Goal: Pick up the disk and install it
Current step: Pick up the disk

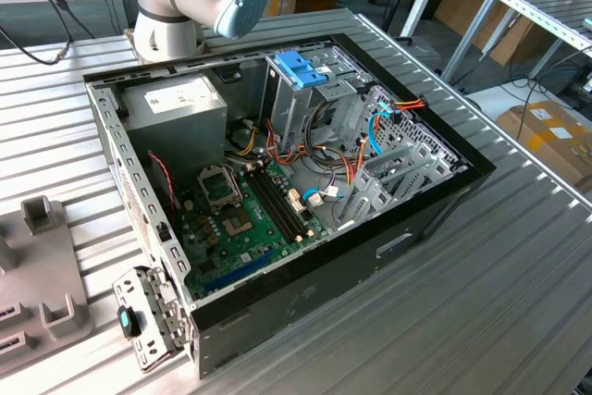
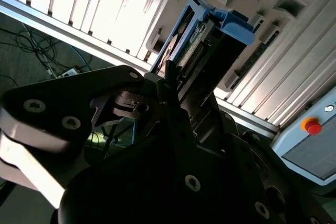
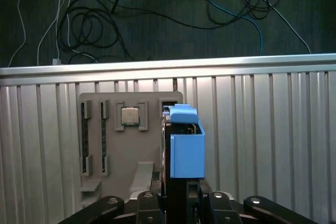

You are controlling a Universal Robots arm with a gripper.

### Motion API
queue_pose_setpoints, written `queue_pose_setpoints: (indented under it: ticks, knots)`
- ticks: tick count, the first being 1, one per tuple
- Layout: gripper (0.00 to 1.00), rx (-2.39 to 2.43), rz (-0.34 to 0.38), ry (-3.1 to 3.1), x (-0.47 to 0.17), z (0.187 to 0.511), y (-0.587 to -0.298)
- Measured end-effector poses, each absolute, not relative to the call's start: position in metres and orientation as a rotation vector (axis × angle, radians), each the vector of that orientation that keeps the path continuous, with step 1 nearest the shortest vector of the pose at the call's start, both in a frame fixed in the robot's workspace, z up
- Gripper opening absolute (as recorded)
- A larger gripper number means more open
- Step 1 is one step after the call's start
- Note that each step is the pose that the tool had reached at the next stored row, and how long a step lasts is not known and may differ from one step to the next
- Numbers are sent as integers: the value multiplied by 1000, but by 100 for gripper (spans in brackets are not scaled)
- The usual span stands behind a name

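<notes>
Exterior view: open computer case [image 1: 305, 298] centred on the counter [image 1: 499, 256]. Second wrist view: the end effector [image 2: 173, 85] is clamped on the disk [image 2: 207, 38], long axis straight out from it. First wrist view: disk edge-on over the grey fixture [image 3: 126, 145] at the counter's edge.

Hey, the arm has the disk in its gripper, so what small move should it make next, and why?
Probably carry it across toward the open computer case. In the first wrist view the gripper is shut on the disk, which hangs above the grey fixture tray, seemingly clear of it. The drive cage sits inside that case.
</notes>
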State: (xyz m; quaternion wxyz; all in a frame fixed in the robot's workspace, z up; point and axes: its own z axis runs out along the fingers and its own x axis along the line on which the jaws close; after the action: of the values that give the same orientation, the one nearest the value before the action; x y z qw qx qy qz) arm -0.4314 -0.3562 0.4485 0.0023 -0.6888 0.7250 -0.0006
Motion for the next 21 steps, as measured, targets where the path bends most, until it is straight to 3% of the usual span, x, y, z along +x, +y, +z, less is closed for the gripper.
queue_pose_setpoints:
  ticks: [21]
  knots:
    - [35, -2161, -2, 2274, -431, 481, -356]
